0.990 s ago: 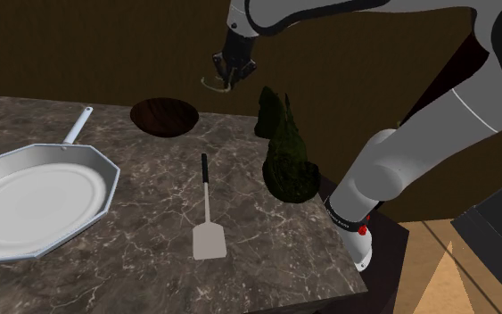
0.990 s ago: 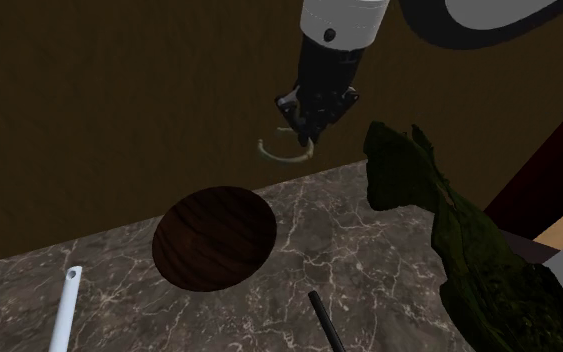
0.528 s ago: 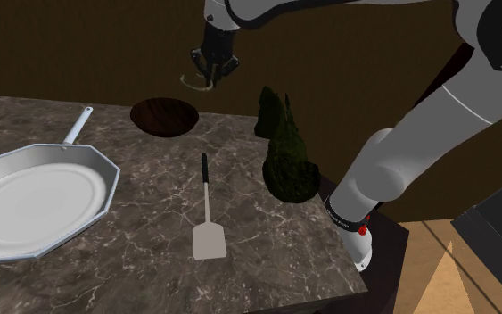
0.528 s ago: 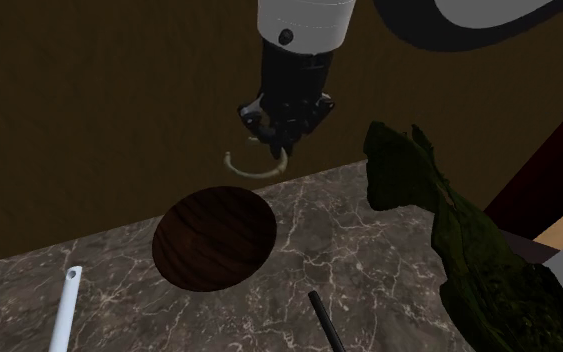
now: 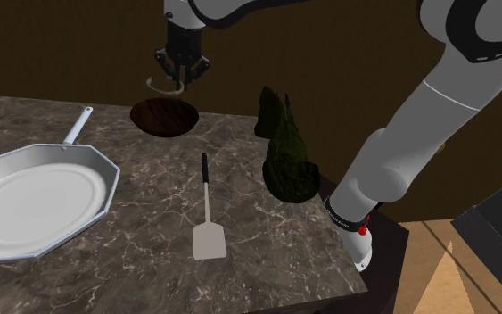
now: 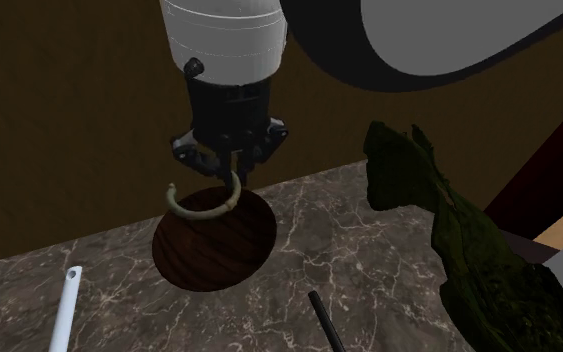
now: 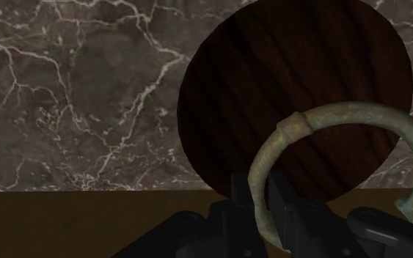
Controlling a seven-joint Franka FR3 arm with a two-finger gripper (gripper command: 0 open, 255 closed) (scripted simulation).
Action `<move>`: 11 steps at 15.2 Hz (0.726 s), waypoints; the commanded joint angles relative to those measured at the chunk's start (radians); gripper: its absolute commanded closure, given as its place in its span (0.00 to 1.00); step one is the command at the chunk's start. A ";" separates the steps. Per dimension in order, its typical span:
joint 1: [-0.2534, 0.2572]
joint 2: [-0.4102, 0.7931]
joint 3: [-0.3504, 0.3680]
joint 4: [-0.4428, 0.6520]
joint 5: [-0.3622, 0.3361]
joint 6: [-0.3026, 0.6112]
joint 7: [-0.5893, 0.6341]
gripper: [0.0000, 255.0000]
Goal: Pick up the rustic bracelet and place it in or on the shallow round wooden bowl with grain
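Dark veined counter (image 5: 133, 218), brown wall (image 5: 61, 45) behind; bracelet (image 7: 300, 123) in fingers (image 7: 239, 196) above bowl (image 5: 164, 117).

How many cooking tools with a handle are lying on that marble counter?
2: a silver pan at the shoulder view's left, and a spatula in the middle of the counter. Others may lie out of frame.

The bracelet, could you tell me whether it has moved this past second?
Yes. In the shoulder view, the gripper carried the bracelet left, from right of the wooden bowl to above it.
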 commanded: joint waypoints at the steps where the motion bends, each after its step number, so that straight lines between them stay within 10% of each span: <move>1: 0.002 0.014 0.004 -0.005 -0.006 0.017 0.011 1.00; 11: 0.001 0.051 0.005 -0.100 -0.030 0.146 0.040 1.00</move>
